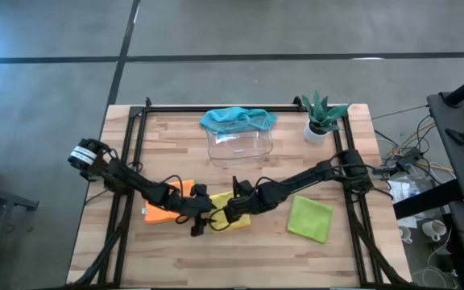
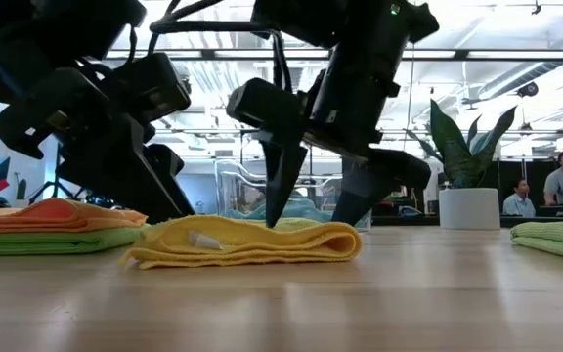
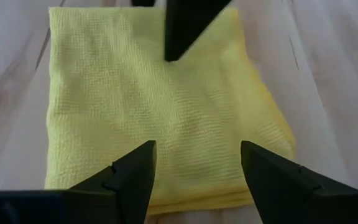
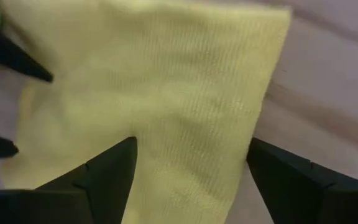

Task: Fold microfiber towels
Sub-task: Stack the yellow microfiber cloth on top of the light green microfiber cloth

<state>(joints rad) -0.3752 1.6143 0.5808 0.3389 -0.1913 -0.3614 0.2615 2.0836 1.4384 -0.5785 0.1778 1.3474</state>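
Note:
A folded yellow towel (image 1: 234, 211) lies flat on the table's middle, several layers showing at its near edge (image 2: 247, 242). My left gripper (image 3: 197, 146) stands open over the towel's left part. My right gripper (image 4: 191, 142) stands open over it from the right, its fingers (image 2: 281, 186) pointing steeply down and ending just at the towel's top. An orange towel (image 2: 47, 213) lies folded on a lime green one (image 2: 47, 240) at the left. Another lime green towel (image 1: 310, 218) lies folded at the right. A teal towel (image 1: 238, 119) is draped over the clear tray.
The clear plastic tray (image 1: 240, 147) stands at the table's far middle, with a small potted plant (image 1: 322, 121) to its right. A black frame (image 1: 135, 145) runs along the table's left, right and far sides. Bare wood lies along the near edge.

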